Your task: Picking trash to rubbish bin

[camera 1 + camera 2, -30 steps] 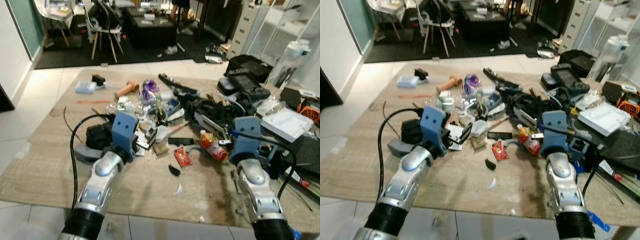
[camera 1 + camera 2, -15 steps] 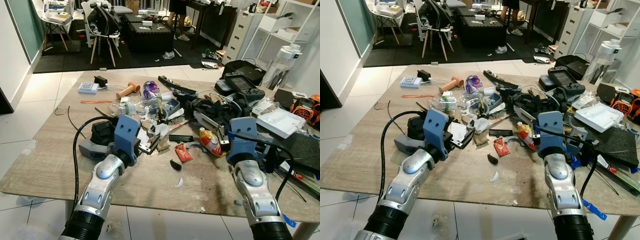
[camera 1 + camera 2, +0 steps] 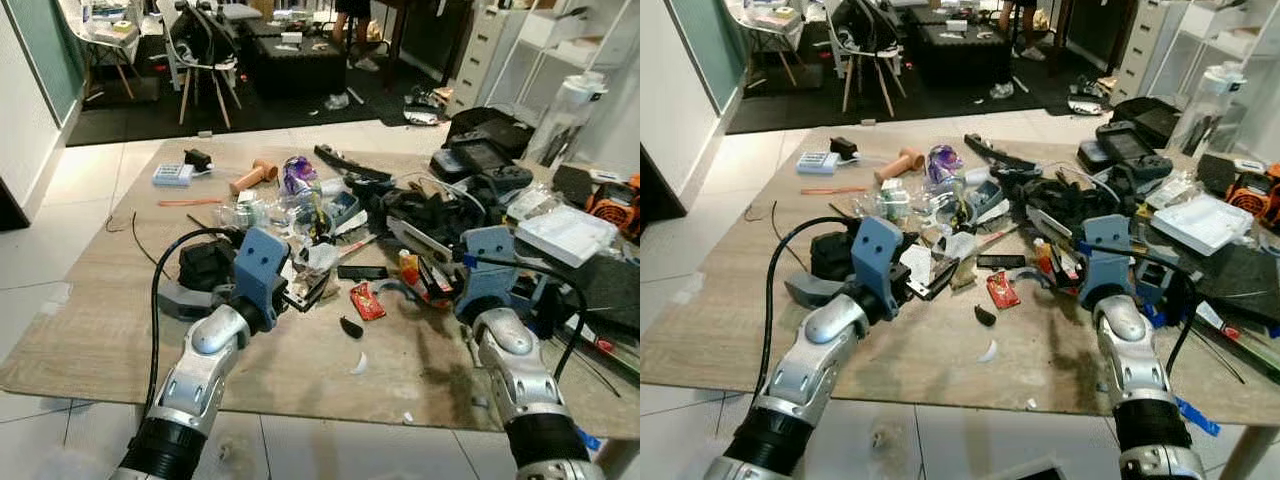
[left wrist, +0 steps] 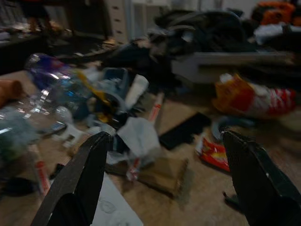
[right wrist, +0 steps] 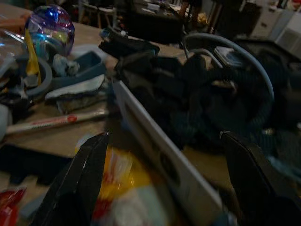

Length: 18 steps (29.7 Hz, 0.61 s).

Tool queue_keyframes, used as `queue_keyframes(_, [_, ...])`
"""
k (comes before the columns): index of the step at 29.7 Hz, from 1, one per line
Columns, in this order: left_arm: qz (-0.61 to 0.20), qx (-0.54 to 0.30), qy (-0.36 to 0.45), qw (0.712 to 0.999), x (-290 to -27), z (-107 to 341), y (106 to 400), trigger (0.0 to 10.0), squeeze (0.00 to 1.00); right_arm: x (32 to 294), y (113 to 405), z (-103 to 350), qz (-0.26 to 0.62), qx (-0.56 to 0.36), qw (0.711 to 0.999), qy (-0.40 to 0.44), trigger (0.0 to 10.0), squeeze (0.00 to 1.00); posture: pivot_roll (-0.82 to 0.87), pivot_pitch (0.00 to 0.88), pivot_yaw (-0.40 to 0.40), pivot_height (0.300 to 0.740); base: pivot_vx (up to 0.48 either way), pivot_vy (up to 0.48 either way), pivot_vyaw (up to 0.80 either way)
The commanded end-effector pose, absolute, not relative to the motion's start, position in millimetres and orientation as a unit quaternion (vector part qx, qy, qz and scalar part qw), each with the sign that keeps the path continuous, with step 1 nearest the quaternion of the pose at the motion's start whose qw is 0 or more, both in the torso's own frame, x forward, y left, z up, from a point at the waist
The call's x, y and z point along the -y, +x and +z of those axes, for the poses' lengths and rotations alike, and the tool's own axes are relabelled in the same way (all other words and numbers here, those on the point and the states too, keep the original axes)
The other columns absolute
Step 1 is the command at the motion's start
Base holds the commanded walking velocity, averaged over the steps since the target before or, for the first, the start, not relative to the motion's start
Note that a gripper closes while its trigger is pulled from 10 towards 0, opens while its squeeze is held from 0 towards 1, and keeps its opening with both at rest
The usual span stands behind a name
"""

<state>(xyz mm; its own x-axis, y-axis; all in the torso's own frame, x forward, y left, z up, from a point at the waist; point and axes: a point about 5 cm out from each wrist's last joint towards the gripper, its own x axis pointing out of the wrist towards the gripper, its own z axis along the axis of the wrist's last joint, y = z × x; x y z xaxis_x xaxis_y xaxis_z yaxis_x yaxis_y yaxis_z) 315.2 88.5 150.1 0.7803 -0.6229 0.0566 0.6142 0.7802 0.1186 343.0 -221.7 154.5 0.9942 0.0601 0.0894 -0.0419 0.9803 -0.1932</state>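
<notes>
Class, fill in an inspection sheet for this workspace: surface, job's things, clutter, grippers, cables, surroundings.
Surface: wooden table, crowded at its middle and right.
Job's things: red wrapper, yellow-red snack bag, crumpled white paper; rubbish bin: nothing seen.
Clutter: purple bottle, hammer, white tray, black tools.
Grippers: left gripper open, facing the crumpled white paper; right gripper open over the snack bag.
Cables: black cable looping from the left arm.
Surroundings: tiled floor, chair, white shelving.

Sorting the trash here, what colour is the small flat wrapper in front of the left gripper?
Red wrapper, clearest in the left eye view.
</notes>
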Motion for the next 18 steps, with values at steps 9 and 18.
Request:
queue_keyframes(9, [-0.375,0.049,0.042,0.925,-75,156,309,10.0,0.00,229,352,143,0.056,-0.005,0.994,-0.090,10.0,0.00,-0.11,0.136,-0.003,0.740,0.000,0.000,0.00])
queue_keyframes(18, [-0.411,0.053,0.023,0.910,-69,158,301,10.0,0.00,230,355,134,0.061,-0.031,0.993,-0.099,10.0,0.00,-0.11,0.137,-0.011,0.740,0.000,0.000,0.00])
